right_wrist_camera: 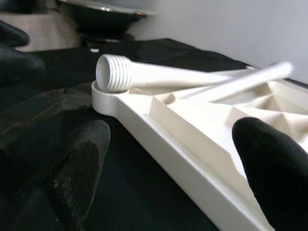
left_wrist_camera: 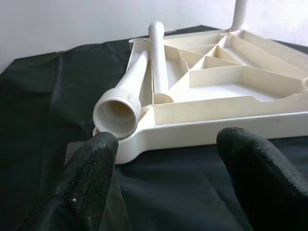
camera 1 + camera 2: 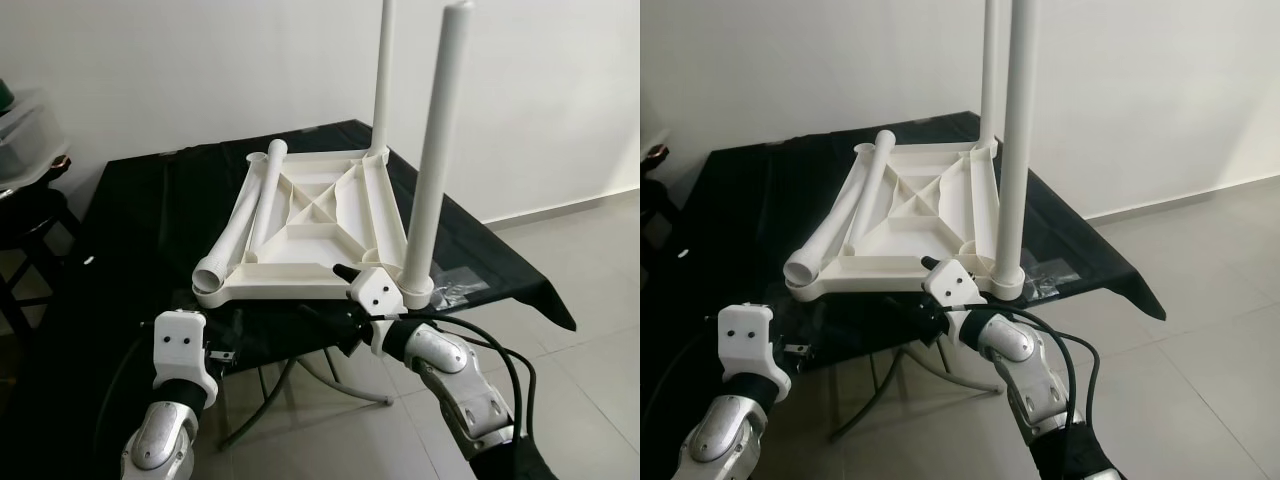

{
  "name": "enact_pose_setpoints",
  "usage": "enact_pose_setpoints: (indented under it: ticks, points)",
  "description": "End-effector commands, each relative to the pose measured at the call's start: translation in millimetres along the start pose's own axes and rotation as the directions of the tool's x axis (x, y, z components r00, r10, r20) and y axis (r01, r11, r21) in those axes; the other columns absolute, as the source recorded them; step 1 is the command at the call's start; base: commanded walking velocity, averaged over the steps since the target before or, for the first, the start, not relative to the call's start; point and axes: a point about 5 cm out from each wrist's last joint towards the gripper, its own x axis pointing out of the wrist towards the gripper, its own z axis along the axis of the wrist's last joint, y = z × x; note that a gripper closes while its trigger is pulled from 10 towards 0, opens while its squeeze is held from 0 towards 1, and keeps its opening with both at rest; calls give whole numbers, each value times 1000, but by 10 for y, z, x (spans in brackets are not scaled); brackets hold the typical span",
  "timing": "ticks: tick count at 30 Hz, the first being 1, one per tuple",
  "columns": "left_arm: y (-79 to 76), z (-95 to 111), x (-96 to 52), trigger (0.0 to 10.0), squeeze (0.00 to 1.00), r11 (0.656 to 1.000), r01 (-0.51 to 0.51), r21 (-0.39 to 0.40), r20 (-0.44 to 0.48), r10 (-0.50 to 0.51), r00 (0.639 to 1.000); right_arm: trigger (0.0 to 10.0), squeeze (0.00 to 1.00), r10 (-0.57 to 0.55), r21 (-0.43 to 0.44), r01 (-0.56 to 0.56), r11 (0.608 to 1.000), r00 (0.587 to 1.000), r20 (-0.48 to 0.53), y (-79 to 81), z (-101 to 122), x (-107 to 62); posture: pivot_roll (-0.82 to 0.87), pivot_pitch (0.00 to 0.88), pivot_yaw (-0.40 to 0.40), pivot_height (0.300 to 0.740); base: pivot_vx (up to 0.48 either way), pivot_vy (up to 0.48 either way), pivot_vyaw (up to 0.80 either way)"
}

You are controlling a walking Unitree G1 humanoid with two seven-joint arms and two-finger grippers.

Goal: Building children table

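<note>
Upturned white tabletop (image 3: 330,215), centre frame: two legs (image 3: 432,160) fitted upright, two loose legs (image 3: 240,225) pending; we see left gripper (image 2: 168,159) and right gripper (image 1: 168,159) both spread, holding nothing.

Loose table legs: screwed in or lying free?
Lying free: both loose legs rest flat across the upturned tabletop, threaded end exposed.
</note>
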Motion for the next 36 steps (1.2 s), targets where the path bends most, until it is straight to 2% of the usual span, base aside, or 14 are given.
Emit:
enact_pose_setpoints:
  ticks: [1,17,20,21,22,24,26,27,28,31,32,33,34,36]
  points:
    - [64,-35,-19,10000,0,1000,-13,25,-25,14,1000,10000,0,34,2,-34,999,999,41,55,51,45,-57,8,58,740,315,0,788]
    - [64,-30,-9,10000,0,1000,-2,4,-19,2,1000,10000,0,34,-15,-34,999,999,30,50,38,56,-58,11,57,740,254,0,0]
    - [56,-31,-3,10000,0,1000,18,10,-21,-18,1000,10000,0,141,-49,-140,989,990,19,44,125,31,-53,8,59,740,0,0,0]
    - [56,-31,-3,10000,0,1000,18,10,-21,-18,1000,10000,0,141,-49,-140,989,990,19,44,125,31,-53,8,59,740,0,0,0]
    - [40,-27,0,10000,0,999,42,21,-19,-41,999,10000,0,245,-114,-248,962,969,-35,18,186,-22,-35,9,59,740,0,0,0]
    - [33,-24,-1,10000,0,998,50,26,-19,-49,999,10000,0,278,-139,-285,949,958,-63,-1,202,-48,-35,9,59,740,0,0,0]
    - [20,-26,-13,10000,0,998,53,22,-20,-53,998,10000,0,338,-249,-382,890,919,-202,-129,205,-160,-37,13,54,740,0,0,0]
    - [11,-26,-17,10000,0,998,56,17,-20,-55,998,10000,0,366,-286,-446,848,883,-293,-220,204,-242,-38,16,49,740,0,0,0]
    - [5,-26,-19,10000,0,998,57,14,-19,-57,998,10000,0,379,-302,-487,819,855,-354,-283,207,-300,-38,16,49,740,0,0,0]
    - [-1,-25,-20,10000,0,998,59,11,-19,-59,998,10000,0,394,-304,-525,795,828,-399,-344,228,-351,-40,18,48,740,0,0,0]
    - [-9,-27,-22,10000,0,998,65,9,-19,-65,998,10000,0,422,-304,-626,719,740,-524,-455,249,-439,-41,18,47,740,0,0,0]
    - [-9,-27,-22,10000,0,998,65,9,-19,-65,998,10000,0,422,-304,-626,719,740,-524,-455,249,-439,-41,18,47,740,0,0,0]
    - [-12,-27,-21,10000,0,998,69,9,-18,-69,997,10000,0,428,-299,-660,689,703,-567,-492,255,-467,-41,18,47,740,0,0,0]
    - [-15,-33,-20,10000,0,997,73,7,-20,-73,997,10000,0,416,-305,-684,662,675,-610,-552,267,-435,-41,20,46,740,0,0,0]
